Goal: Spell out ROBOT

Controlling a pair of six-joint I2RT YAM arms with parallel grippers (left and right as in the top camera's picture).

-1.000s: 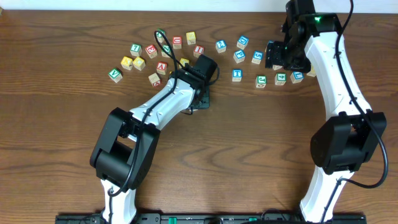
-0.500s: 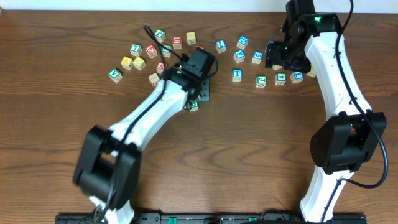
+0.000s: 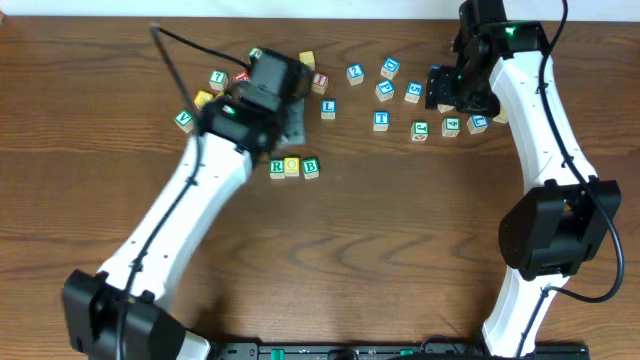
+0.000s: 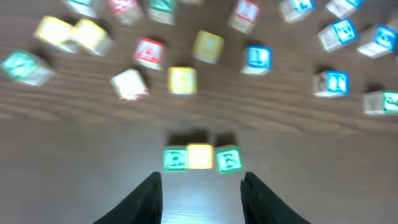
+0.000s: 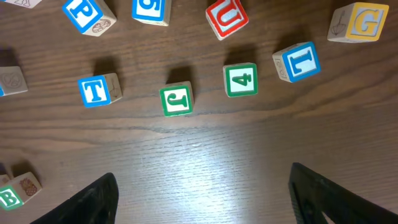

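left gripper [image 4: 200,186] partly spread, holds nothing; right gripper [image 5: 202,186] spread wide, holds nothing.

Soft, even light falls from above on the bench [image 3: 400,250], bright with no hard glare. The overhead view is sharp except the left arm [image 3: 180,215], smeared by motion. The left wrist view is blurred throughout: cubes [image 4: 180,79] smear, letters hardly read, and a pale sheen lies on the wood low down. The right wrist view is crisp; the T cube [image 5: 94,90] throws a short soft shadow, and the fingers [image 5: 87,202] of the right end effector [image 5: 202,174] are dark and soft-edged.
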